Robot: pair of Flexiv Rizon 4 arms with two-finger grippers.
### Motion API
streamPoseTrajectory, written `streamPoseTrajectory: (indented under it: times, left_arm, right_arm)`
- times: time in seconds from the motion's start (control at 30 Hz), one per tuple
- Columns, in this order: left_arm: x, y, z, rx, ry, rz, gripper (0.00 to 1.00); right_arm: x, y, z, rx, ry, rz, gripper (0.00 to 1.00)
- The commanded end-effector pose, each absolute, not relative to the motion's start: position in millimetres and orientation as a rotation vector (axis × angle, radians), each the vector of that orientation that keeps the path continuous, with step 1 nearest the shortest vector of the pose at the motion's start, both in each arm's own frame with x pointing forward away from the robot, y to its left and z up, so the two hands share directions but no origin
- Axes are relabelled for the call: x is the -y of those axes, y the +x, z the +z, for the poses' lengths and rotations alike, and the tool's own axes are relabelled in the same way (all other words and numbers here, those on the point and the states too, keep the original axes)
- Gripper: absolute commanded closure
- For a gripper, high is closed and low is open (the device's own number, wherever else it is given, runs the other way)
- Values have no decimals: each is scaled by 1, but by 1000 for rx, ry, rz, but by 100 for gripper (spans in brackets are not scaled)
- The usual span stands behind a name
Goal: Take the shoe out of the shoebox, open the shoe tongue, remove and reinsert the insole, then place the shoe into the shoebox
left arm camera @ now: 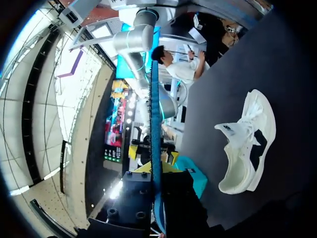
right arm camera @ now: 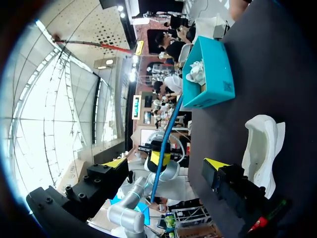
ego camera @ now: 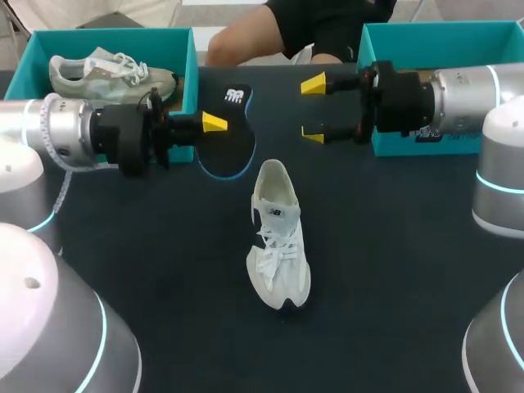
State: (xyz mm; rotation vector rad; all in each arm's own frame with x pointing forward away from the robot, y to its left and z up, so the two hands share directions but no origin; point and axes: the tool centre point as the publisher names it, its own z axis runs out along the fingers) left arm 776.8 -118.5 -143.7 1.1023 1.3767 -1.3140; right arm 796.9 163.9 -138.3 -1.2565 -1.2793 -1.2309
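A white shoe lies on the dark table, toe toward the front edge. My left gripper is shut on a black insole with a blue rim, held flat above the table behind the shoe. In the left wrist view the insole runs as a thin blue line out from my gripper, and the shoe lies off to one side. My right gripper stands open, a short way right of the insole without touching it. From the right wrist the insole shows ahead of my open gripper.
A teal shoebox at the back left holds a grey-green shoe. A second teal shoebox stands at the back right, behind my right arm. The same left box shows in the right wrist view beyond the white shoe.
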Motion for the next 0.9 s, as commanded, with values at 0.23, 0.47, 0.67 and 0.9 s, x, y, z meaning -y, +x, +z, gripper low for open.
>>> streamPoseTrajectory:
  times: [0.23, 0.47, 0.67, 0.9]
  left_arm:
    - [114, 761, -139, -2166, 373, -2104, 100]
    - [116, 760, -135, -2073, 232, -2280, 100]
    - [116, 760, -135, -2073, 232, -2280, 100]
    - [117, 760, -136, -2155, 150, -2303, 100]
  right_arm:
    - [-166, 796, -138, 1280, -1260, -1232, 0]
    - [-166, 796, -138, 1280, -1260, -1232, 0]
    - [-166, 796, -138, 1280, -1260, -1232, 0]
    - [-166, 796, -138, 1280, -1260, -1232, 0]
